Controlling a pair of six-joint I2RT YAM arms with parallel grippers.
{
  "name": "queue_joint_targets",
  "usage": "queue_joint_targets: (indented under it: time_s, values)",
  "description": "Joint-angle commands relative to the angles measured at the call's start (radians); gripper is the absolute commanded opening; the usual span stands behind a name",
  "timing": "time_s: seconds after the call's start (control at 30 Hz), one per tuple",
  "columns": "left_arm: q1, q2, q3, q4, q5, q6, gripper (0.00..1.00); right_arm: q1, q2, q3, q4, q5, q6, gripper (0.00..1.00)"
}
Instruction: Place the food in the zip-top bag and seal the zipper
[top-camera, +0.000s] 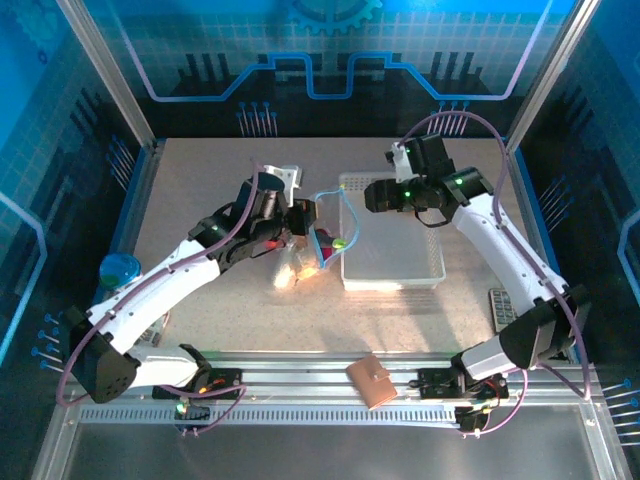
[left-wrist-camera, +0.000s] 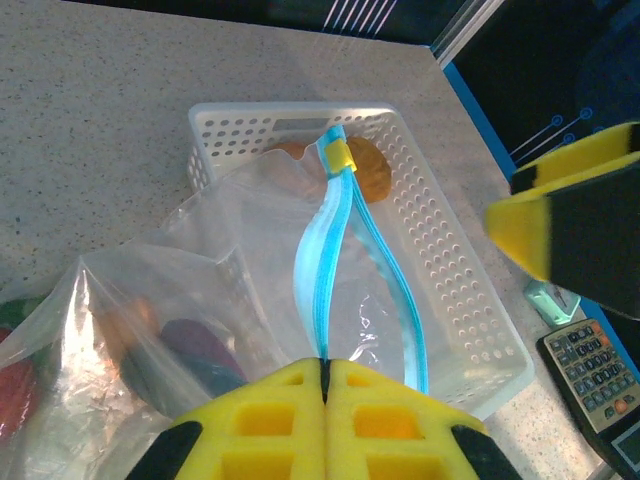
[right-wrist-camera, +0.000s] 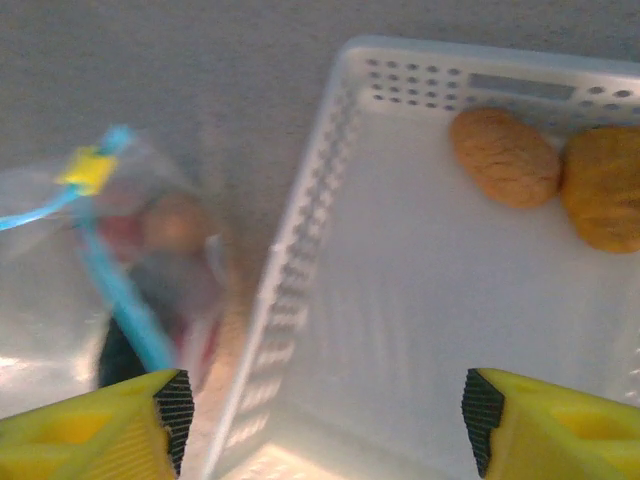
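The clear zip-top bag (top-camera: 305, 258) lies left of the white basket, with red, purple and orange food (left-wrist-camera: 195, 350) inside it. Its light-blue zipper (left-wrist-camera: 325, 260) loops open toward the basket and carries a yellow slider (left-wrist-camera: 338, 155). My left gripper (left-wrist-camera: 324, 368) is shut on the zipper strip at the near end of the mouth. Two tan food pieces (right-wrist-camera: 505, 155) lie in the basket's far corner. My right gripper (right-wrist-camera: 325, 430) hangs open over the basket's left side, nothing between its fingers; one yellow finger (left-wrist-camera: 570, 210) shows in the left wrist view.
The white perforated basket (top-camera: 420, 272) sits at table centre-right, its left wall against the bag. A brown wallet (top-camera: 370, 383) lies on the front rail. A calculator (top-camera: 503, 308) rests right of the basket, and a blue round object (top-camera: 120, 268) sits at the far left.
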Motion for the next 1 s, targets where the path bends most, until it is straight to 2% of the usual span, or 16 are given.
queue_joint_targets:
  time_s: [0.0, 0.17, 0.47, 0.77, 0.97]
  values:
    - [0.011, -0.028, -0.002, -0.014, 0.01, 0.009, 0.07, -0.016, 0.09, -0.015, 0.082, 0.172, -0.074, 0.78]
    - [0.018, -0.023, -0.001, -0.015, 0.025, 0.005, 0.1, -0.033, 0.228, 0.005, 0.184, 0.212, -0.11, 0.82]
    - [0.033, -0.028, -0.002, -0.025, 0.029, 0.002, 0.1, -0.063, 0.499, 0.167, 0.182, 0.216, -0.141, 0.82]
    - [0.05, -0.024, 0.001, -0.034, 0.033, 0.003, 0.11, -0.069, 0.595, 0.218, 0.226, 0.272, -0.163, 0.83]
    - [0.055, -0.019, 0.003, -0.034, 0.035, 0.005, 0.11, -0.071, 0.641, 0.253, 0.217, 0.263, -0.169, 0.82]
